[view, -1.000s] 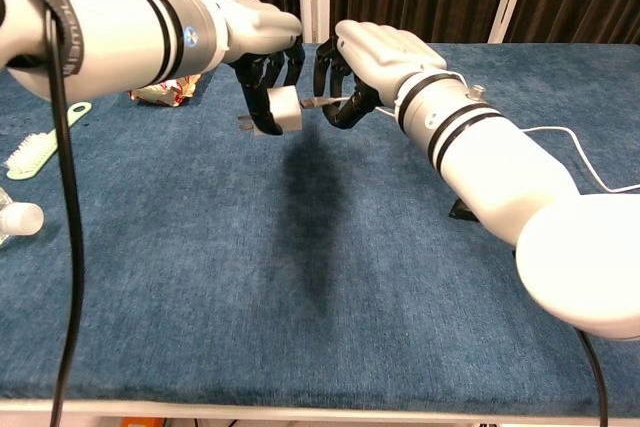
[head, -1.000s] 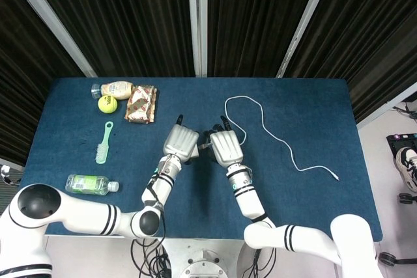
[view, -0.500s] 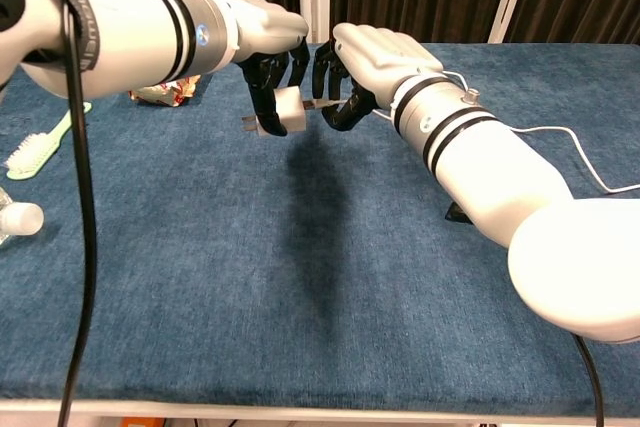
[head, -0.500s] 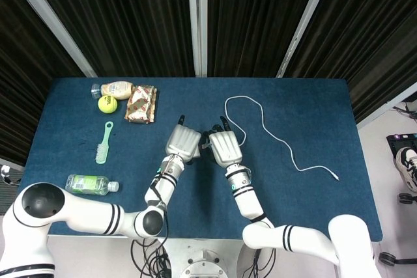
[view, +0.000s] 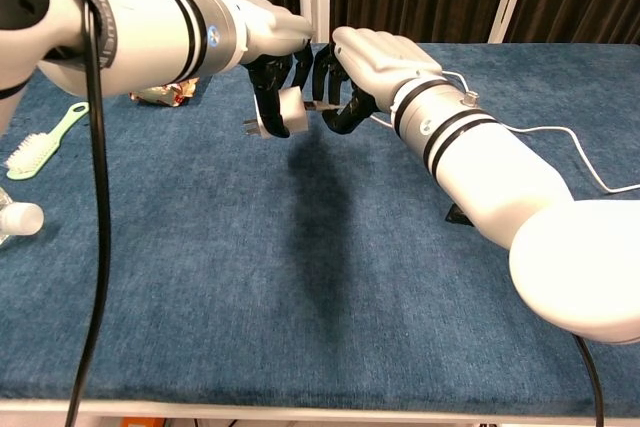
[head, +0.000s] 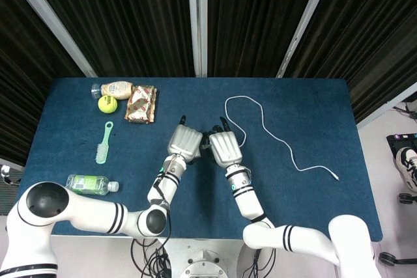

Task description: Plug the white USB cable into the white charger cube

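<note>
both hands had drawn closer together over the past second, narrowing the gap above the middle of the blue table (head: 306, 180). the left hand (view: 272, 47) held the white charger cube (view: 287, 108) clamped in its dark fingers, raised off the cloth with its metal prongs pointing left. the right hand (view: 365, 59) pinched the plug end of the white usb cable (head: 273, 133), and from the chest camera the plug met the cube's right face; whether it had gone in could not be told. behind that hand the cable looped toward the far side of the table, then trailed off to the right, its free end lying near the right edge. at the far left corner sat a tennis ball (head: 107, 103), a small jar (head: 116, 88) and a snack packet (head: 141, 104), close together. nearer on the left lay a green brush (head: 103, 143), and nearer still a water bottle (head: 90, 184) on its side.
</note>
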### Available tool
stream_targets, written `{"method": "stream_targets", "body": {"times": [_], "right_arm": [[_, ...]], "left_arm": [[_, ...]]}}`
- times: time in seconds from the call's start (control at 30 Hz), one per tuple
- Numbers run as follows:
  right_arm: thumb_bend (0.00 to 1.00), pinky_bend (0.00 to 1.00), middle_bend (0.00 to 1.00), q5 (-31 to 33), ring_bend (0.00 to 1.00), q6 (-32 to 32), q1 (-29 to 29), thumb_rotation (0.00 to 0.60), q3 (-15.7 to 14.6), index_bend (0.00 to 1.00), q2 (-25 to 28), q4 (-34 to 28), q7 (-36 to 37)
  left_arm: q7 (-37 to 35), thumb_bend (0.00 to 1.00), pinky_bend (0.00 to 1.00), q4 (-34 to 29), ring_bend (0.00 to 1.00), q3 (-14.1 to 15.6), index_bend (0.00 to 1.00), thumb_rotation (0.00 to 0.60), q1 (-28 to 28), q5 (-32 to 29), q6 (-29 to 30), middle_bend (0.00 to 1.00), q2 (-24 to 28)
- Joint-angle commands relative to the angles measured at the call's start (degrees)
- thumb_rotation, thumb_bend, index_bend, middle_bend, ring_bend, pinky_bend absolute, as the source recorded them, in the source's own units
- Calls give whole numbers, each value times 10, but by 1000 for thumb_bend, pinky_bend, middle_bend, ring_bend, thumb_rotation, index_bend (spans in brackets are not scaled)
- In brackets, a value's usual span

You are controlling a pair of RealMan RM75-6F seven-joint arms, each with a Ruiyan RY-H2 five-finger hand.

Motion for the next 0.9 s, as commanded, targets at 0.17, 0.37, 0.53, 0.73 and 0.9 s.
{"method": "stream_targets", "body": {"times": [0.17, 0.37, 0.53, 0.73, 0.9], "right_arm": [[507, 11, 498, 0, 264, -1, 0, 600, -1, 667, 0, 1, -1], [503, 11, 497, 1, 266, -2, -1, 600, -1, 666, 0, 3, -1], [500, 11, 496, 1, 266, -5, 1, 600, -2, 666, -2, 3, -4], [502, 11, 495, -4, 266, 0, -2, 600, -6, 666, -1, -3, -5], [506, 11, 494, -6, 266, 1, -4, 600, -8, 666, -1, -7, -4]], "left_arm": [[1, 203, 79, 4, 396, 2, 480, 565, -4, -4, -2, 520, -3], [3, 203, 80, 10, 396, 4, 480, 572, -6, -10, -3, 520, -6], [6, 202, 80, 15, 396, 2, 480, 573, -10, -18, -4, 520, -10], [10, 203, 81, 23, 402, -1, 481, 576, -14, -28, -5, 525, -12], [13, 203, 83, 31, 407, -1, 488, 573, -17, -34, -6, 533, -15]]}}
